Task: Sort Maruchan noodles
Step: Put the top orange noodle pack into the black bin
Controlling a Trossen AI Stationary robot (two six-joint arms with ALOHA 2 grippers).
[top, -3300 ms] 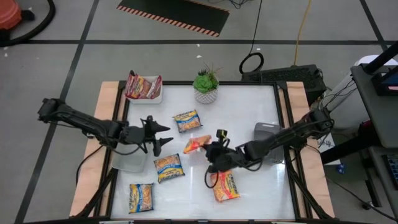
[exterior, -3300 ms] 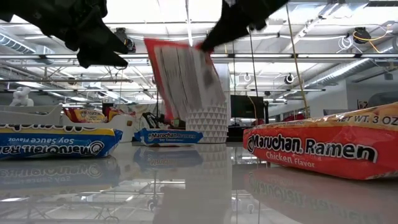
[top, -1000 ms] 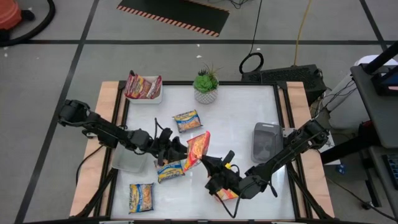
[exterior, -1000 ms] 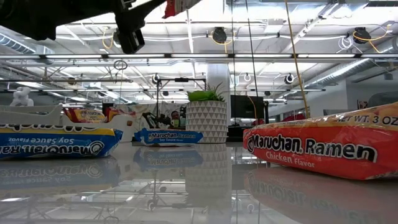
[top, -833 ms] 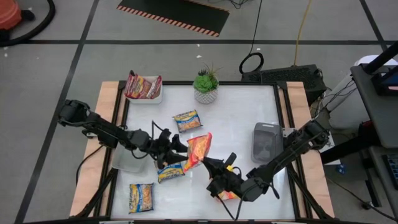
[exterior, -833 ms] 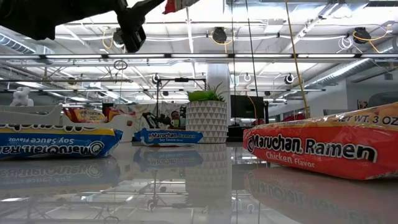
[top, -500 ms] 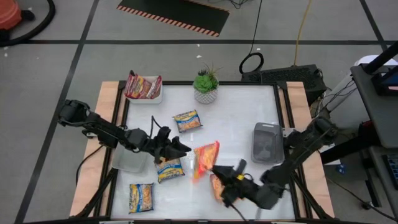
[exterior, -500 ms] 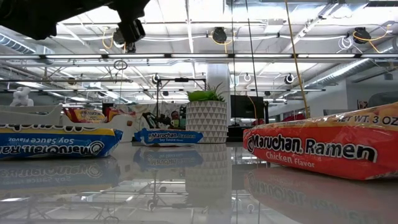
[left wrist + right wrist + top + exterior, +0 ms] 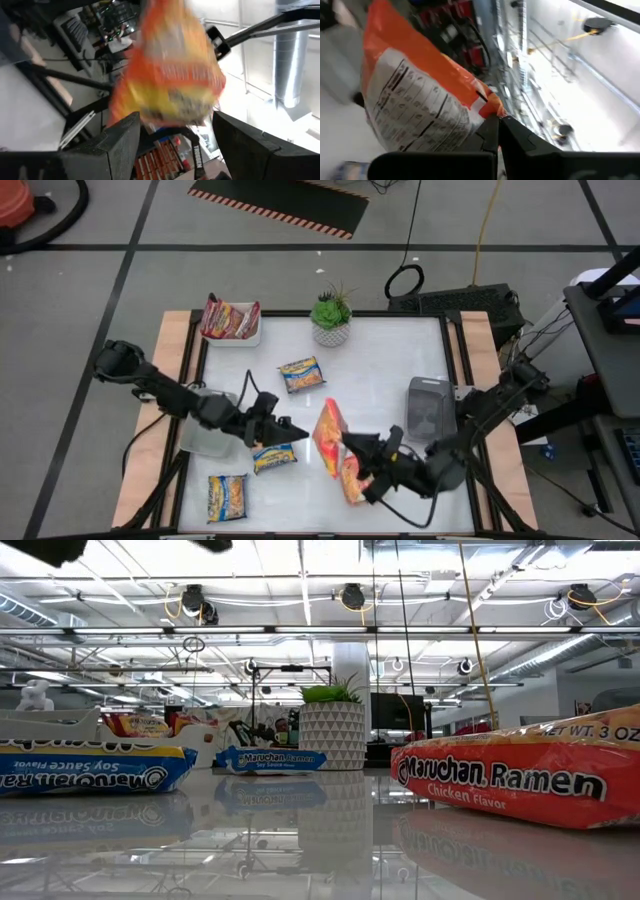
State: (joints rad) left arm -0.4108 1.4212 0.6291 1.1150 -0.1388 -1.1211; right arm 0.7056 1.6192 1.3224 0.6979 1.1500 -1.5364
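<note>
1. The right gripper (image 9: pixel 347 442), jaws clamped on the orange Maruchan packet (image 9: pixel 329 437), had swung it from worktop centre toward 5 o'clock, just in front of the left gripper (image 9: pixel 290 430).
2. The left jaws stood apart and empty, so the handover looked under way; the left gripper seemed its likely destination.
3. The low view showed neither gripper, and the second orange packet (image 9: pixel 352 480) lay partly hidden beneath the right arm.

Three blue-and-yellow noodle packets (image 9: pixel 301 374) lie flat on the tabletop (image 9: pixel 385 370). Two orange packets (image 9: pixel 329 436) show near the middle, one raised and one flat beneath it. The white tray (image 9: pixel 232 322) holds dark red packets (image 9: pixel 230 318), perhaps three, too bunched to count. One grey tray (image 9: pixel 429 407), one clear tray (image 9: pixel 207 436), one potted plant (image 9: pixel 331 316).
</note>
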